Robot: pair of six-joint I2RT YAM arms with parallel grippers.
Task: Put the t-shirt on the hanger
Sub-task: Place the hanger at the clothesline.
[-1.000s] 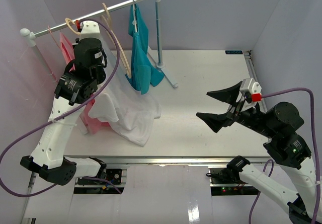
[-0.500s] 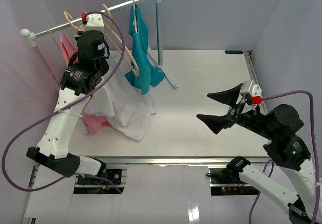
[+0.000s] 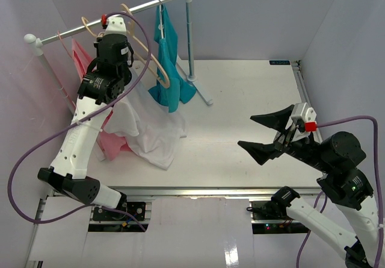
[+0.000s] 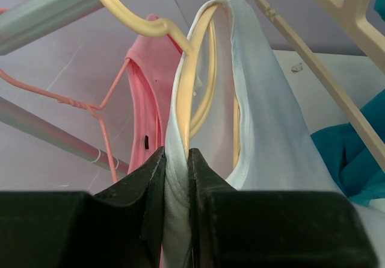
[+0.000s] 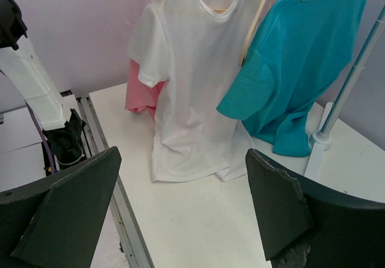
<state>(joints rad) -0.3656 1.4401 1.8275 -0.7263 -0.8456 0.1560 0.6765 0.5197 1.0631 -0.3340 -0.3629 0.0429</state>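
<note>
Up at the rail: pinching down narrow with the left pincer (image 4: pixel 176 159) on the neck edge of the plain white, wrinkled cloth t-shirt (image 4: pixel 264 117), tight against the arm of the pale beige curved wooden hanger (image 4: pixel 188 93). Hooked over the pale metal rail (image 3: pixel 144 4), threaded through the neck opening, hanging between the pink garment (image 5: pixel 141 93) and the teal-blue shirt (image 5: pixel 301 57), hem bunched on the white desk (image 3: pixel 252 93). Looks close to done, judging by the drape in the right wrist view. Over on the other side, hovering wide and empty with the right pincer (image 3: pixel 246 130), well apart from the clothes. To finish it well: ease the seam along the hanger arm, no yanking; watch for the hook lifting off the rail; check both shoulders seated before letting go. Then open slowly and back straight out, minding the collar and the second beige hanger (image 4: pixel 313 63) just beside.
</note>
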